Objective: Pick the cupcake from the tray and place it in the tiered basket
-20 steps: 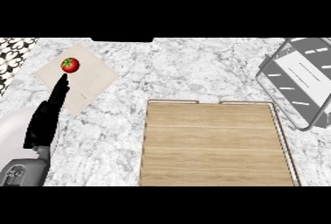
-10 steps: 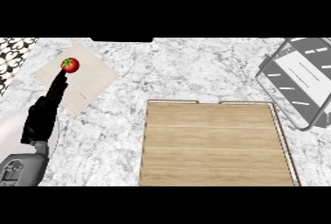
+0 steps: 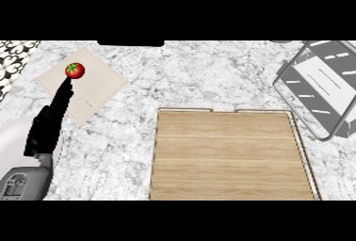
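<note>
cupcake: none visible on wooden tray [image 3: 230, 155], would judge it light, soft, crushable, best held low round the base | tiered basket [image 3: 327, 87]: up-right of tray | left hand [image 3: 52, 117]: left of tray, fingers straight, tip above counter, only overlapping in view the tomato [image 3: 74, 70] on beige mat [image 3: 90, 89] | right hand: out of view

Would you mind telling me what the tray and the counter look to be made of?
The tray looks like pale wood with a matte finish: long grain lines and plank seams, edged by a thin metal-looking rim. The counter looks like polished marble or similar stone, white with grey veining.
</note>
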